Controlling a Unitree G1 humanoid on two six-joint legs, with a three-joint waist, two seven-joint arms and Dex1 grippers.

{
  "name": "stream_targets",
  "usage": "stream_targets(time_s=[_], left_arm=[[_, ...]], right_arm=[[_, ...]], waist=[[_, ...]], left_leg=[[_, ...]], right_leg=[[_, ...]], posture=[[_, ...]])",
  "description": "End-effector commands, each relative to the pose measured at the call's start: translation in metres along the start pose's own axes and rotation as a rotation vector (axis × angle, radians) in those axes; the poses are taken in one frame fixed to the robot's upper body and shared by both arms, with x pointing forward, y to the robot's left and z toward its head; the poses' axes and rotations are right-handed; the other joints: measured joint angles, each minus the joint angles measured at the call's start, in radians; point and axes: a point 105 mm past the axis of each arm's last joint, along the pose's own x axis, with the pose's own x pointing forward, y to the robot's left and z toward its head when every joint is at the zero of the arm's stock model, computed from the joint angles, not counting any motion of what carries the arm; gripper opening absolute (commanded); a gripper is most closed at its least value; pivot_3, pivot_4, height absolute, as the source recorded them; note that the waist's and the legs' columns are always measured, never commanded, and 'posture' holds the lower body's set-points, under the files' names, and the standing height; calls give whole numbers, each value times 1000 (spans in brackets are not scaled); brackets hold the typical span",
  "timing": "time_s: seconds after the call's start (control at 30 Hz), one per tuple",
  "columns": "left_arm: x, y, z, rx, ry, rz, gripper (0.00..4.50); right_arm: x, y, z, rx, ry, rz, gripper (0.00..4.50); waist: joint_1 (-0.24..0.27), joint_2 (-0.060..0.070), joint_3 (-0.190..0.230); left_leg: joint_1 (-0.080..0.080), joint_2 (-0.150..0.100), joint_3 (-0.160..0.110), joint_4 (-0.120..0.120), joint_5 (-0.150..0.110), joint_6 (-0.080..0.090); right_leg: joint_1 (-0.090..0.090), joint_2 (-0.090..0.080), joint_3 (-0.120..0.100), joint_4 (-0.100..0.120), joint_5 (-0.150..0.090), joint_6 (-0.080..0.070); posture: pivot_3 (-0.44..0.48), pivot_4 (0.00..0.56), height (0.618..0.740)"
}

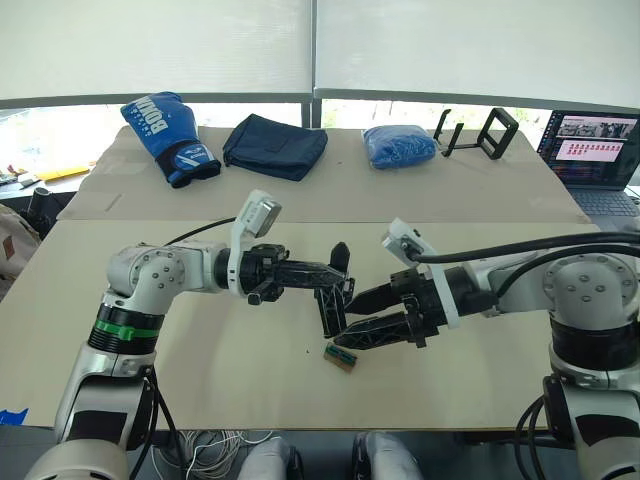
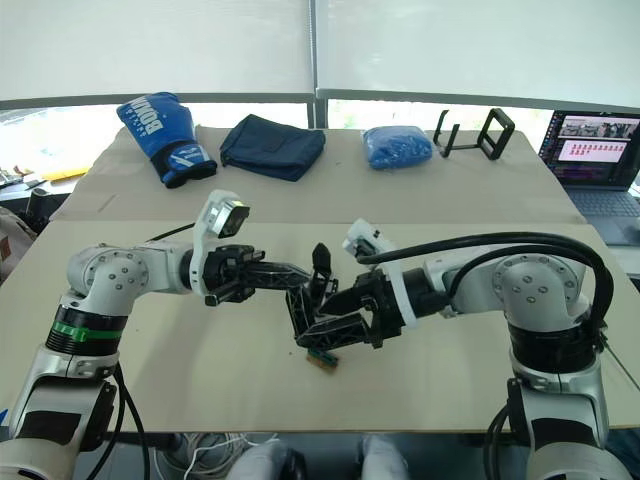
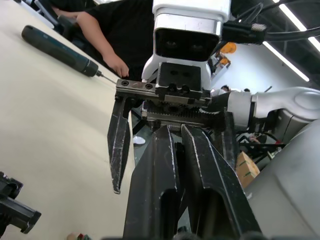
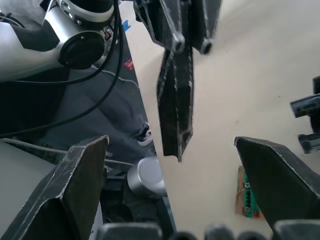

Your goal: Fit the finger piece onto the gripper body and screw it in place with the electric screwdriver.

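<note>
Grippers meet tip to tip over the middle of the tan surface (image 1: 200,380). The left gripper (image 4: 176,145) is clenched, its two black fingers closed on the black finger piece, which sticks out from their tips. The right gripper (image 1: 348,322) is spread wide, released, and its fingers straddle the tip of the left one without touching it. Just under the meeting point, at about 6 o'clock from the left fingertips, hangs the finger piece (image 1: 326,312), clear of the surface. A little green-brown block (image 1: 341,357) lies flat on the surface at 6 o'clock from the right gripper, just beside its nearer finger. The electric screwdriver (image 3: 60,50) shows in the left wrist view, lying on its side on the surface well beyond the right gripper, with its thin bit pointing at a person's hand (image 3: 117,65), which rests close to the tip. Along the far edge of the surface sit a blue boxing glove (image 1: 168,135) at 11 o'clock, a dark cloth bag (image 1: 275,145) at 12, a blue bundle (image 1: 398,145) at 1, a black wire stand (image 1: 478,135) beside it, and an open laptop (image 1: 590,150) at 2 o'clock.
</note>
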Motion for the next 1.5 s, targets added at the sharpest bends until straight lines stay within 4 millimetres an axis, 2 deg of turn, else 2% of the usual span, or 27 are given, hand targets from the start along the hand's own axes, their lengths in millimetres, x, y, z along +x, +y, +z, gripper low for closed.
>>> stream_targets(time_s=[0.03,0.63,0.77,1.03,1.07,1.27,1.4,1.5], left_arm=[[6,-5,3,48,4,-26,0],[12,-1,-4,44,13,6,0],[12,-1,-5,43,10,13,0],[11,-3,-4,40,4,16,0],[11,-3,-4,40,3,16,0],[8,-7,5,23,-45,-10,0],[0,-14,25,-21,-143,-39,1710],[-8,-8,33,38,-186,56,3194]], right_arm=[[3,8,6,-20,-12,17,4473],[13,15,15,70,-45,-13,4473],[13,14,9,81,-30,-22,3346],[14,12,-2,88,-2,-28,539],[14,12,-3,89,1,-28,418],[13,16,-7,92,-5,21,418],[11,19,-5,71,-33,36,416],[8,19,0,45,-70,24,416]], waist=[[0,0,0],[0,-1,0],[0,-1,1],[0,-1,1],[0,-1,1],[3,-2,1],[4,-4,2],[4,-4,2]], left_leg=[[0,0,0,0,0,0],[0,0,0,0,0,0],[-1,0,0,0,0,1],[-1,0,0,0,0,1],[-1,1,0,0,0,1],[-1,1,-1,0,0,2],[-2,1,-2,1,0,2],[-2,1,-2,1,0,2]], right_leg=[[0,0,0,0,0,0],[0,-1,0,0,0,0],[0,-1,0,0,0,0],[0,-2,0,0,0,0],[0,-1,0,0,0,1],[0,-2,0,0,0,1],[0,-2,1,0,0,1],[0,-2,1,0,0,1]], posture=[[0,150,740],[0,150,740],[0,150,740],[0,150,740],[0,150,740],[0,150,740],[0,150,740],[0,150,740]])
